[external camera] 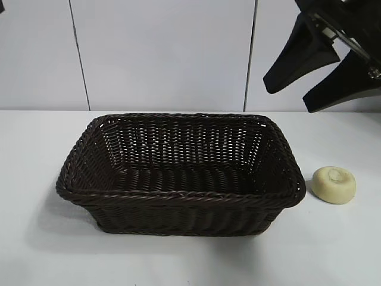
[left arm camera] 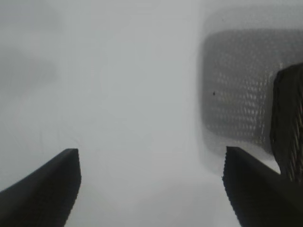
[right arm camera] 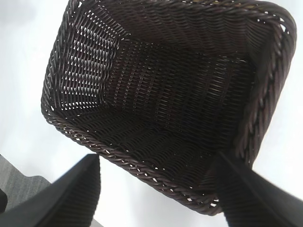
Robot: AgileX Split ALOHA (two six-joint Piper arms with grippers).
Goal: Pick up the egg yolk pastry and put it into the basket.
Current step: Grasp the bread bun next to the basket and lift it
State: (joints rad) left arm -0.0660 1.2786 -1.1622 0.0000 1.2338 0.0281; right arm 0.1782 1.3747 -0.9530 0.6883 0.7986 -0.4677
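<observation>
The dark brown wicker basket [external camera: 178, 197] stands in the middle of the white table, with nothing in it. The egg yolk pastry [external camera: 334, 184], small, pale yellow and dimpled on top, lies on the table just right of the basket's near right corner. My right gripper [external camera: 289, 99] hangs open and empty high at the back right, above and behind the pastry. The right wrist view looks down between its spread fingers [right arm camera: 158, 158] into the basket [right arm camera: 90, 71]; the pastry is out of that view. My left gripper [left arm camera: 151, 151] is open over bare table.
The white table [external camera: 333, 250] reaches to a white panelled wall at the back. In the left wrist view a blurred grey meshed shape [left arm camera: 236, 90] and a dark woven edge [left arm camera: 289, 118] lie off to one side of the fingers.
</observation>
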